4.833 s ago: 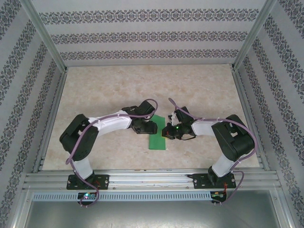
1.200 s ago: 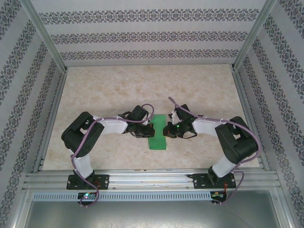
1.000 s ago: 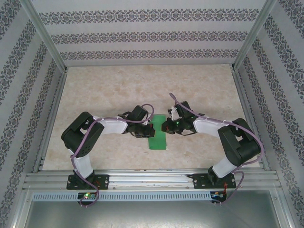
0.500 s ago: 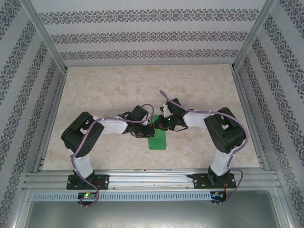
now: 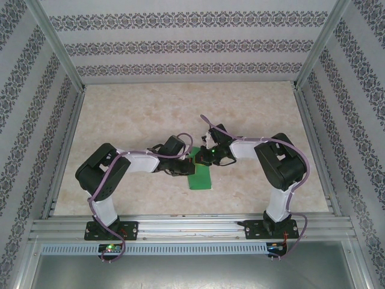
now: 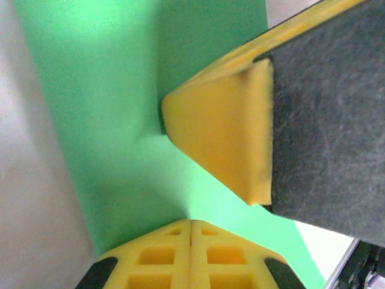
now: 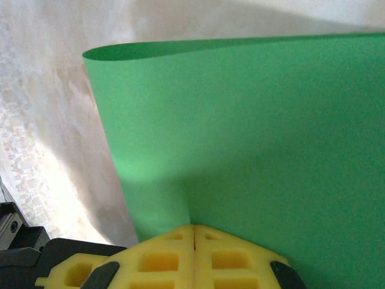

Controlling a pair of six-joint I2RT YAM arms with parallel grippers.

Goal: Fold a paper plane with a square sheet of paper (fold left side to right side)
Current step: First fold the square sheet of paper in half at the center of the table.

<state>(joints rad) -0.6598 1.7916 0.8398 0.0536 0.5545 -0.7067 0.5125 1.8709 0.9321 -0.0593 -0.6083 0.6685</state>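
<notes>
on table, arms bent inward, closed fingers meeting on paper

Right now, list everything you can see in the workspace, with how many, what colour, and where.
green paper sheet: one, bright green, on the table near the middle, between the two grippers
table: one, beige marbled, under everything
patterned walls: three, white with dark bands, left, back and right
metal rail: one, silver, near edge
arms: two, black and white, left, right
left gripper: yellow, shut, at the paper
right gripper: yellow, shut, at the paper
</notes>
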